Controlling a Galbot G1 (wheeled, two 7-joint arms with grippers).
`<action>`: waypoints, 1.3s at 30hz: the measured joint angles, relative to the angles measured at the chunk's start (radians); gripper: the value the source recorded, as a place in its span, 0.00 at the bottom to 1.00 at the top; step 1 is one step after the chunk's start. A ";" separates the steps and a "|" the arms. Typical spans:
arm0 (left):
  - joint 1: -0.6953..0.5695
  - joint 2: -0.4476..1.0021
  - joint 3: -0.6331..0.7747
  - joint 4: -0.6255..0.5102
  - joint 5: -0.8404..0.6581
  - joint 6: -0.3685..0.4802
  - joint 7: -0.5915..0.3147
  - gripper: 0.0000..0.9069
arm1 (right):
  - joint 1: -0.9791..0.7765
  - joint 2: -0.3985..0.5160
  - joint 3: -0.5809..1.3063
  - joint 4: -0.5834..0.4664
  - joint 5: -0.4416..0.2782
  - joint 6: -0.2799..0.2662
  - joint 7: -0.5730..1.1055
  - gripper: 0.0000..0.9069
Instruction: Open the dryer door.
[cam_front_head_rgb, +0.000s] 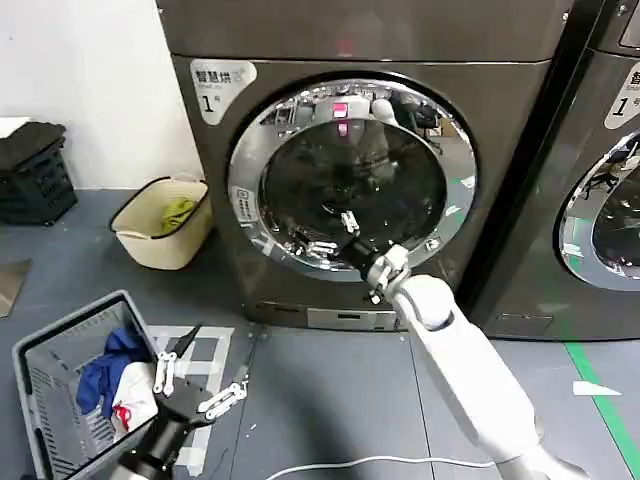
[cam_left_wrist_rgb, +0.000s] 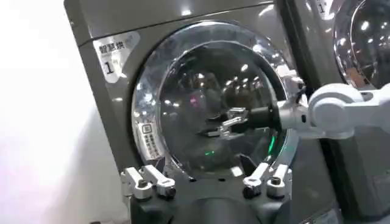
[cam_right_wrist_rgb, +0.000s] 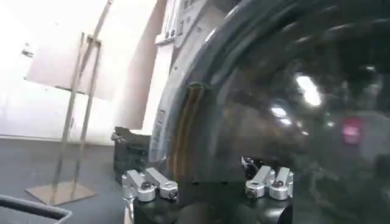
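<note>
Right gripper (cam_front_head_rgb: 335, 238) fingers apart, just before the closed dryer door (cam_front_head_rgb: 352, 180) glass; left gripper (cam_front_head_rgb: 195, 378) fingers apart, low.

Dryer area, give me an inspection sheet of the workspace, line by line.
Surface: grey floor, taped square marks.
Job's things: dryer numbered 1; dryer door shut, chrome rim flush.
Clutter: grey laundry basket with clothes, beige bin, black crate.
Grippers: right gripper open, at the door glass, lower centre; left gripper open, low over the floor by the basket.
Cables: white cable on the floor.
Surroundings: second machine on the right, white wall.
</note>
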 joint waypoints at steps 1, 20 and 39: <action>0.000 0.000 0.000 0.000 0.000 0.000 0.000 1.00 | 0.004 0.004 -0.003 -0.004 -0.002 0.000 0.000 1.00; -0.004 0.003 -0.019 0.003 -0.012 -0.001 0.001 1.00 | 0.075 0.063 -0.063 -0.095 -0.011 0.000 -0.010 1.00; -0.004 0.006 -0.043 0.003 -0.028 -0.002 0.002 1.00 | 0.150 0.078 -0.108 -0.193 0.022 0.043 -0.098 1.00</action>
